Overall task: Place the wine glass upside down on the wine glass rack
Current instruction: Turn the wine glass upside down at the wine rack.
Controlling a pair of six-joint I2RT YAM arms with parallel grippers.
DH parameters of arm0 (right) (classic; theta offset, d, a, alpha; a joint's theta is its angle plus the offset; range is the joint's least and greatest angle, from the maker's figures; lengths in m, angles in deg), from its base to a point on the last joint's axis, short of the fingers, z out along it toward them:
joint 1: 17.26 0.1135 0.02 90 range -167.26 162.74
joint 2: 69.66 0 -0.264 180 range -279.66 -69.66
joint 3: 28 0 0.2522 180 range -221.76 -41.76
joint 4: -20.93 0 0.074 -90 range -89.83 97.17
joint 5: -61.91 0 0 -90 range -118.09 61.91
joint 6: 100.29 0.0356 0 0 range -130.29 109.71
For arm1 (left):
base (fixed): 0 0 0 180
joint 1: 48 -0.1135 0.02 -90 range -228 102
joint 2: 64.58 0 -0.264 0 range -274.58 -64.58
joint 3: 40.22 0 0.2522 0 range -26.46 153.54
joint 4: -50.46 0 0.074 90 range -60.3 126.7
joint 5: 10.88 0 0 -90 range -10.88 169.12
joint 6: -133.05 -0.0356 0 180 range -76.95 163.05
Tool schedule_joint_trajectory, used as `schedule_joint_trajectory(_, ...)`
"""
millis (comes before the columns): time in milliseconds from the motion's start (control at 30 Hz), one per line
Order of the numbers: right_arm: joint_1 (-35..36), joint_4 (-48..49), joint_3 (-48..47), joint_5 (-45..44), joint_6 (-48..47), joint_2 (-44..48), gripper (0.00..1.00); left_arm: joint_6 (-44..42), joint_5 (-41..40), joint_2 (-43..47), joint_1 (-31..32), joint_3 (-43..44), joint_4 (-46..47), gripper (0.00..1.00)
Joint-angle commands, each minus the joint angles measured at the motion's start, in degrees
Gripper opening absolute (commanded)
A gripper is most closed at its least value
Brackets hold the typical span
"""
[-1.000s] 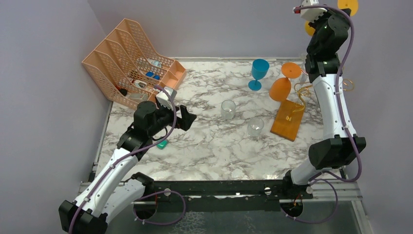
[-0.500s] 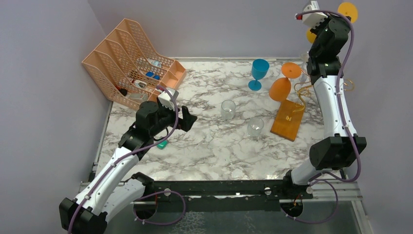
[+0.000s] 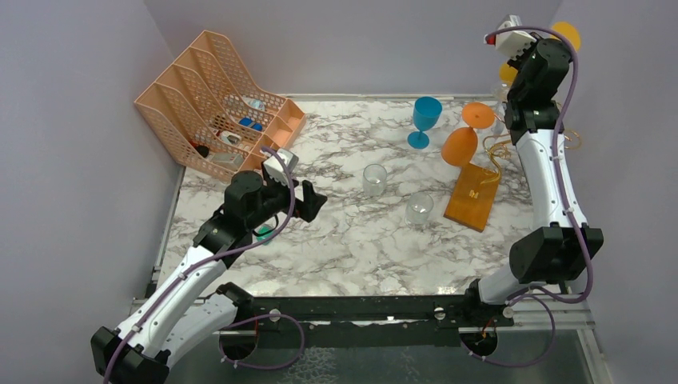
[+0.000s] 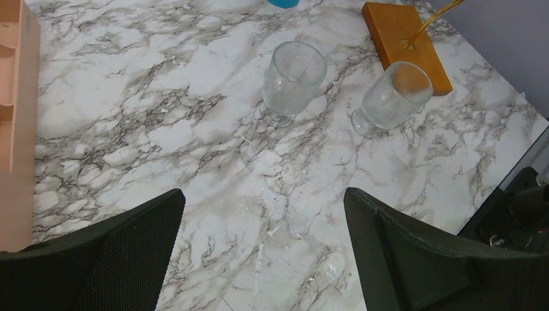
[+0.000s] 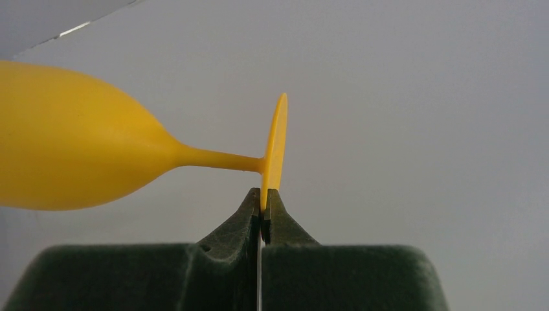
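My right gripper point(image 5: 264, 197) is shut on the rim of the round foot of a yellow wine glass point(image 5: 65, 155), which lies sideways in the wrist view with its bowl to the left. From above, that yellow glass point(image 3: 566, 34) is held high at the back right corner, over the wine glass rack point(image 3: 473, 196), whose gold wire point(image 3: 497, 152) rises from an orange-brown wooden base. An orange wine glass point(image 3: 460, 146) hangs foot-up on the rack. My left gripper point(image 3: 308, 200) hovers open and empty over the marble at centre left, as the left wrist view of that gripper point(image 4: 262, 201) confirms.
A blue wine glass point(image 3: 425, 120) stands behind the rack's left side. Two clear ribbed glasses point(image 3: 374, 180) point(image 3: 418, 208) stand between my grippers. A peach mesh organiser point(image 3: 216, 104) fills the back left corner. A small teal object point(image 3: 264, 234) lies under my left arm.
My right wrist has turned and dropped a little, bringing the yellow glass's foot lower. My left gripper has drifted slightly right and nearer. Both grips are unchanged.
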Motion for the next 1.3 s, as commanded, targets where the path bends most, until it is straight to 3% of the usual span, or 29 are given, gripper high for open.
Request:
schedule_joint_trajectory(0,-0.31,-1.13,2.83,-1.8,0.31,2.48,0.01,-1.57,-2.48,1.05,1.81,0.19,-0.71,0.99)
schedule_joint_trajectory(333,-1.38,1.2,6.03,-2.89,-0.69,3.84,0.01,-1.84,-3.09,2.01,3.2,0.25,-1.02,0.99)
schedule_joint_trajectory(767,-1.36,-6.97,9.18,-4.24,2.44,6.56,0.01,-2.35,-4.28,3.42,5.69,0.36,-1.5,0.99)
schedule_joint_trajectory(1267,-1.28,-8.75,14.48,-1.77,3.99,8.99,0.01,-2.5,-4.65,4.14,6.27,0.36,-1.57,0.99)
